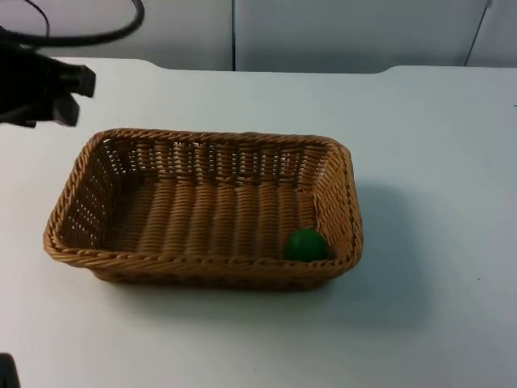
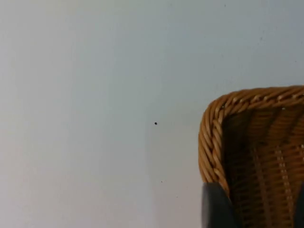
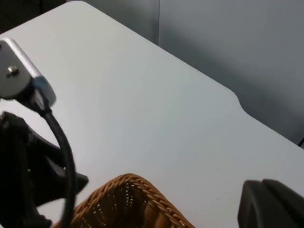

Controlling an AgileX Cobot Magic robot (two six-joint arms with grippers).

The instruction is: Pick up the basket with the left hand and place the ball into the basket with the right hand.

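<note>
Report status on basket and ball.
Left gripper off the wicker basket's far-left corner. Green ball already inside, near-right corner. Basket on table.

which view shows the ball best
The top view: the green ball lies whole inside the basket, in its near right corner. The left wrist view gives a basket corner, the right wrist view a stretch of rim; no ball can be made out in either.

Basket [image 1: 202, 206]: woven wicker, tan, ribbed and rough, braided rim with slight sheen, open lattice in walls. Ball [image 1: 306, 245]: green, smooth, matt. Table [image 1: 436, 162]: white, smooth, matt with faint sheen. Partition wall [image 1: 347, 32]: grey, flat, matt. Left gripper [image 1: 69, 95]: black matt plastic look.
</note>
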